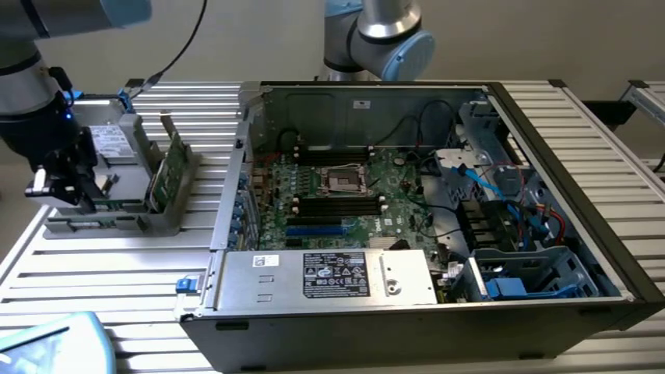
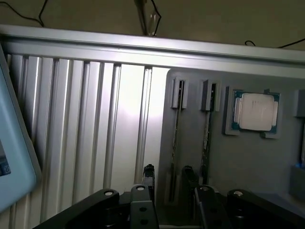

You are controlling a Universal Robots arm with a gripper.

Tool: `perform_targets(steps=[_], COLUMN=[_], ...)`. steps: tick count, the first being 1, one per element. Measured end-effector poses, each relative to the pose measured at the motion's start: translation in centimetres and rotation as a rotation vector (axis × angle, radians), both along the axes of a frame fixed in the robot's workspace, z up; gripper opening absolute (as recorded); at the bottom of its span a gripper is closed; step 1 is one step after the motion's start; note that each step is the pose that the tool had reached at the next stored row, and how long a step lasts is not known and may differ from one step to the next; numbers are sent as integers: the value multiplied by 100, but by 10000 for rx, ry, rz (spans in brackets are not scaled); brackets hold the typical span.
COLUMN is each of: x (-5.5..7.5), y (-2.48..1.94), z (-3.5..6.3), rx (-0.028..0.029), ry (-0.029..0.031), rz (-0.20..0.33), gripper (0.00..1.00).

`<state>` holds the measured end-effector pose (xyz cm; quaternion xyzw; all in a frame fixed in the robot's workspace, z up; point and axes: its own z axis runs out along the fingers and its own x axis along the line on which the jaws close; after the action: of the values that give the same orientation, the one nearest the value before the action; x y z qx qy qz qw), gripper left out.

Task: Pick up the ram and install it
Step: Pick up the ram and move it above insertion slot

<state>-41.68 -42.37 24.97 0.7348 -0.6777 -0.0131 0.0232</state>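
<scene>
A slatted metal table [image 1: 93, 273] is carrying everything. An open black computer case [image 1: 582, 304] is lying on its side just beside the grey parts holder [image 1: 124, 222], on the exterior view's right of it. Inside the case a green motherboard [image 1: 343, 202] is lying flat. A silver power supply [image 1: 322, 276] is sitting along the near wall, and blue cables [image 1: 499, 187] are running at the end farthest from the holder.

The holder is keeping thin boards upright in narrow slots. The gripper [image 2: 167, 171] is hovering over the holder with its fingers partly open, gripping nothing. The ram [image 2: 174, 143] is standing on edge in one slot, in line with the gap between the fingers. A second thin board [image 2: 207, 138] is standing in the next slot. A square silver processor [image 2: 256, 112] is lying in a recess of the holder just past that board.
</scene>
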Motion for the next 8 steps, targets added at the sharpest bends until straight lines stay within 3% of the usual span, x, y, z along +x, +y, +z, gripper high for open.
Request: perform_targets(steps=[3,8], x=[-1,0], y=[0,1], z=[-53,-144], rx=[66,107], ry=[0,0], rz=[-112,-320], gripper=[37,37])
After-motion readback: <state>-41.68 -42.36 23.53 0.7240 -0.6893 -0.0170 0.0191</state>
